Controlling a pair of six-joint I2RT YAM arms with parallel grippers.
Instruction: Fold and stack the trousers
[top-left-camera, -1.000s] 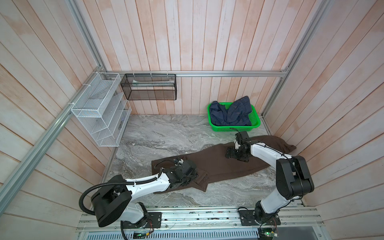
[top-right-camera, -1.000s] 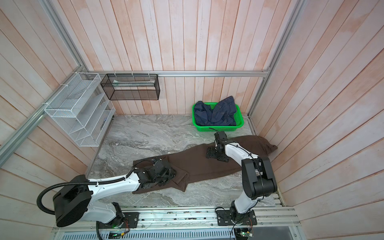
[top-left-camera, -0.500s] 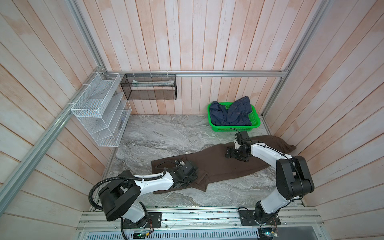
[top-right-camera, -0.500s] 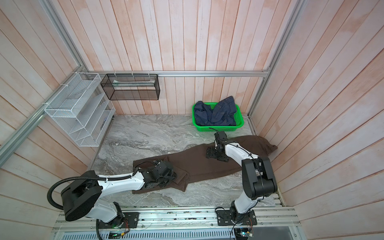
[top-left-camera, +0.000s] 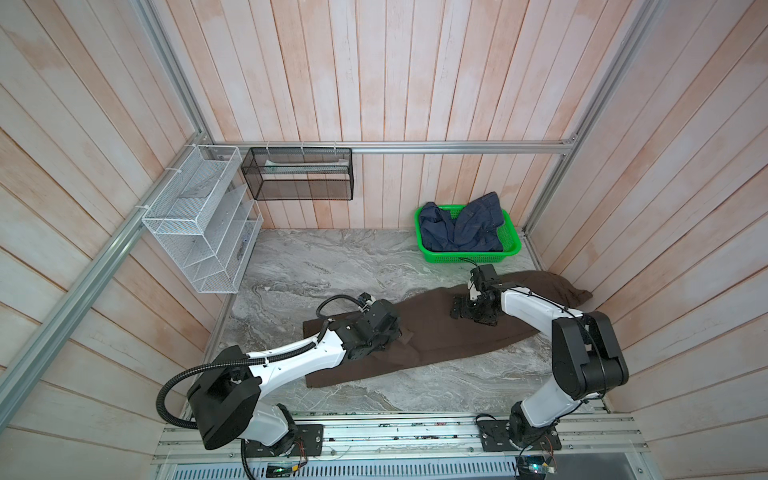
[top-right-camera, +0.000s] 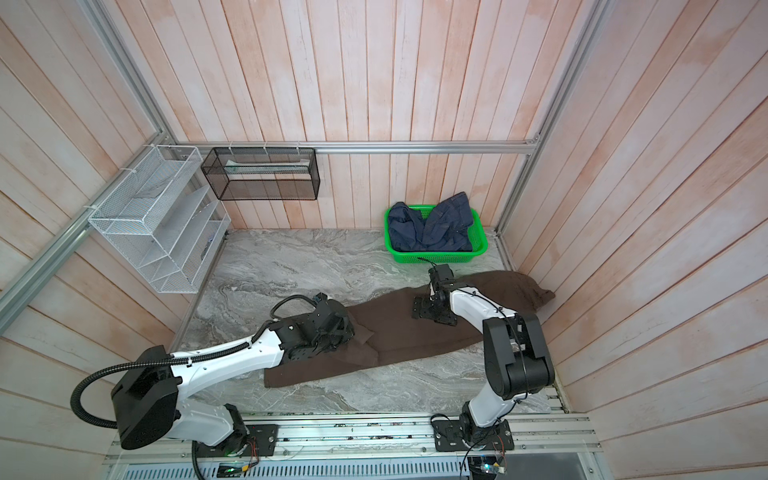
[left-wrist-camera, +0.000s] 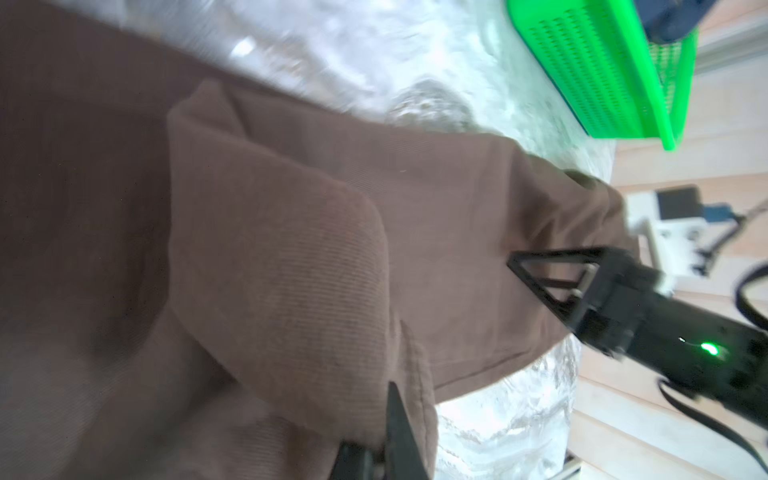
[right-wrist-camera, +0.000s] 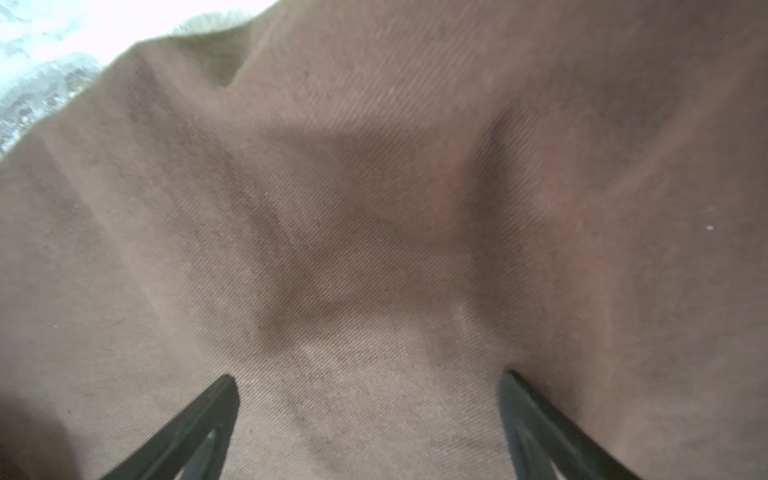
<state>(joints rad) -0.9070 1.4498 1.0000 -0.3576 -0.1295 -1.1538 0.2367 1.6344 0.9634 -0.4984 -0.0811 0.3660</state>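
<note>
Grey marbled stone counter (top-left-camera: 332, 266), wood-plank walls on three sides. Long dark chocolate-brown trousers of soft matte fabric (top-left-camera: 432, 336) lay flat on the counter, stretched slantwise from the near left to the far right in both top views, the far end bunched near the right wall.

White wire-mesh tiered rack (top-left-camera: 199, 220) hung on the left wall and a black mesh box basket (top-left-camera: 297, 174) on the back rail, both well apart from the trousers. Green perforated plastic basket (top-left-camera: 469, 259) stood at the far right of the counter, just beyond the trousers, with a crumpled navy-blue denim garment (top-left-camera: 457, 226) inside.

Left hand (top-left-camera: 395, 332) was raised over the left half of the trousers. It was closed, and the left wrist view showed its fingers (left-wrist-camera: 392, 415) pinching a raised fold of the brown cloth.

Right hand (top-left-camera: 467, 311) rested on the right half of the trousers, near their far edge. Its jaws stood wide apart, nothing between them but flat cloth. Both fingertips (right-wrist-camera: 226, 388) touched the fabric, which creased around them.
</note>
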